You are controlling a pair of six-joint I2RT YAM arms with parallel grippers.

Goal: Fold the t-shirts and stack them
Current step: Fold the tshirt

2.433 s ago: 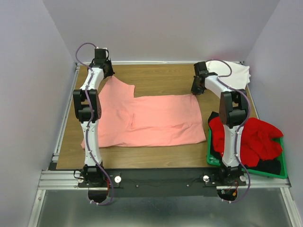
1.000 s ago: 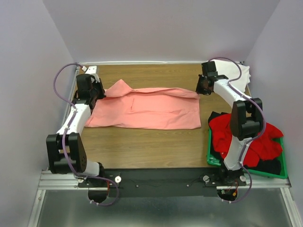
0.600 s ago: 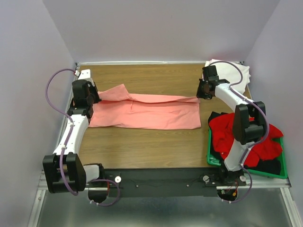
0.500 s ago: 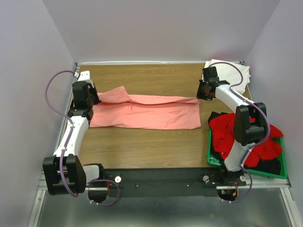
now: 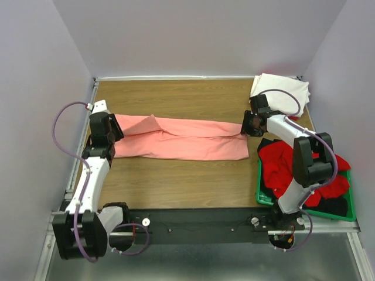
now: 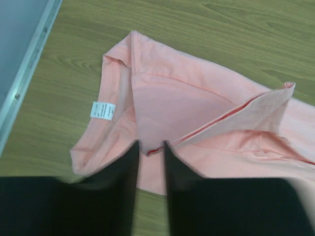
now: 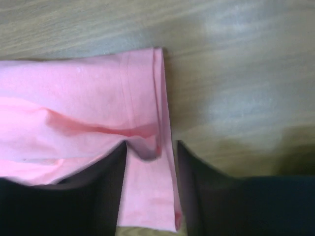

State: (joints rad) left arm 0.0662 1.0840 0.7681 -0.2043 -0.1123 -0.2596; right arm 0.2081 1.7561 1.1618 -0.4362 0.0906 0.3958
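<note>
Left arm: my elbow sits low by the base and my forearm runs up the left edge of the table (image 5: 187,96). My wrist is turned inward, so my left gripper (image 5: 115,130) is above the left end of the salmon-pink t-shirt (image 5: 181,138). In the left wrist view my fingers (image 6: 127,169) stand a narrow gap apart. A folded edge of the shirt lies below the tips, close to the collar and its white label (image 6: 104,110). The gap is empty, so the fold is not clamped.

Right arm: my elbow is raised over the green crate (image 5: 262,199). My forearm reaches back and left, bringing my right gripper (image 5: 249,124) down at the shirt's right end. Its fingers (image 7: 110,179) are clearly parted. A small ridge of the hem lies loose between them, nearer the left finger; I cannot tell whether it touches.

Task item: the salmon-pink t-shirt lies on the table as a long, narrow folded band. It spans the middle from one gripper to the other.

Other items: a white t-shirt (image 5: 282,93) lies at the far right corner. A red t-shirt (image 5: 281,167) is heaped over dark cloth (image 5: 335,206) in the crate.
</note>
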